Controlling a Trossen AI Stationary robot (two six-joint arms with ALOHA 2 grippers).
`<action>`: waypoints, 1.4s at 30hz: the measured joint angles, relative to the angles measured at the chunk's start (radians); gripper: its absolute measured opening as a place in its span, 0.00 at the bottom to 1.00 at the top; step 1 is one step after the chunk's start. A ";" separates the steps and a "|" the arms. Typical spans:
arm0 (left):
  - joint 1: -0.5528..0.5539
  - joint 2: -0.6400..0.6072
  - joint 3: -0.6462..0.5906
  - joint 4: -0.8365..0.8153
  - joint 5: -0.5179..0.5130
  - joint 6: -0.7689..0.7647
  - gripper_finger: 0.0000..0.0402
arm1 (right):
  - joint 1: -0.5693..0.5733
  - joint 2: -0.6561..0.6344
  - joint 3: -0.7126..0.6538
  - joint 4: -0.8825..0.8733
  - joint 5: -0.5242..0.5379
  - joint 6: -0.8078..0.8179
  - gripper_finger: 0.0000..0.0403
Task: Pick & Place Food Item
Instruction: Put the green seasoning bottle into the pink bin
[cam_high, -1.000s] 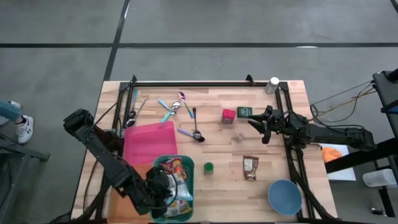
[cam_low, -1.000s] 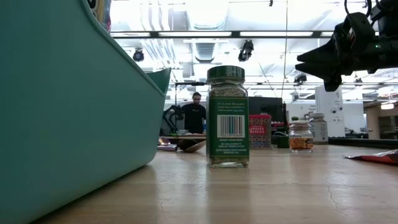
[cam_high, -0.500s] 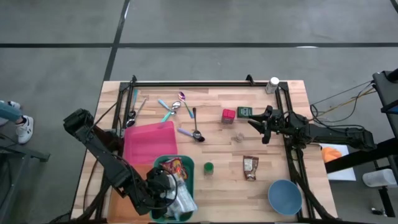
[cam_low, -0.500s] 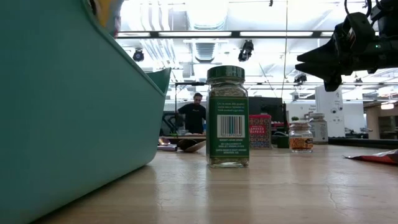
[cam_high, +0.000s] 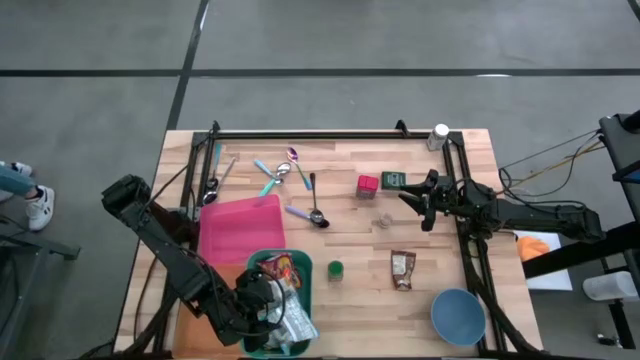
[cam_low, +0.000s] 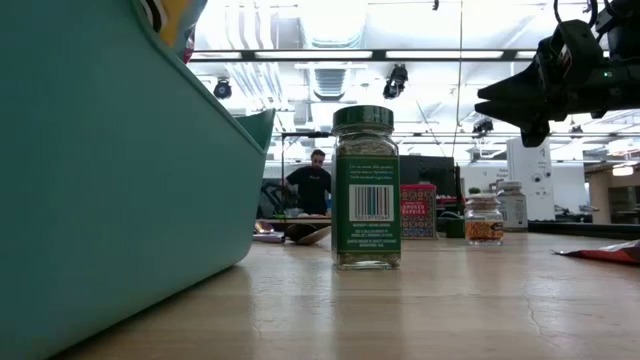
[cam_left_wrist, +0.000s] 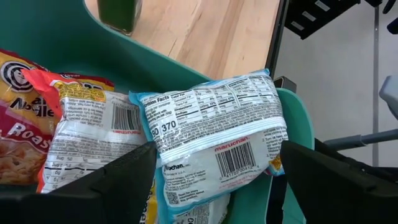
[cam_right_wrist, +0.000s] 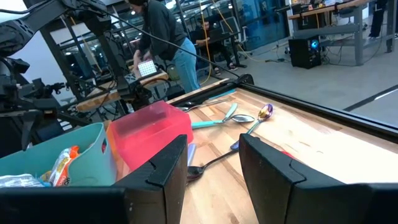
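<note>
A white and blue ramen packet (cam_left_wrist: 214, 140) lies back side up in the teal bin (cam_left_wrist: 186, 68), resting on other packets, among them an orange-red one (cam_left_wrist: 37, 93). One end of the white packet reaches the bin's near right corner (cam_high: 296, 328). My left gripper (cam_left_wrist: 217, 148) hangs over the bin (cam_high: 300, 262) at the table's near edge, open wide, one finger on either side of the packet. My right gripper (cam_high: 418, 205) waits open above the table's right side, pointing level toward the left.
A green-lidded spice jar (cam_high: 335, 269) stands just right of the bin. A pink bin (cam_high: 240, 228) sits behind it, with spoons (cam_high: 290, 180) beyond. A red box (cam_high: 368, 185), a green tin (cam_high: 393, 179), a brown snack packet (cam_high: 402, 268) and a blue bowl (cam_high: 458, 315) lie to the right.
My left gripper has opened wide without moving away and has let go of the white ramen packet. The packet has settled onto the other packets, its end shifted toward the bin's near right corner.
</note>
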 joint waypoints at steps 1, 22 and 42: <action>0.000 0.000 0.000 -0.001 0.000 0.000 0.86 | 0.000 0.000 0.000 0.000 0.000 0.000 0.35; 0.076 -0.052 0.001 -0.008 -0.051 0.080 0.86 | 0.000 0.000 0.000 0.000 0.000 0.000 0.35; 0.362 -0.257 0.001 -0.131 -0.293 0.436 0.86 | 0.000 0.000 0.000 0.000 0.000 0.000 0.35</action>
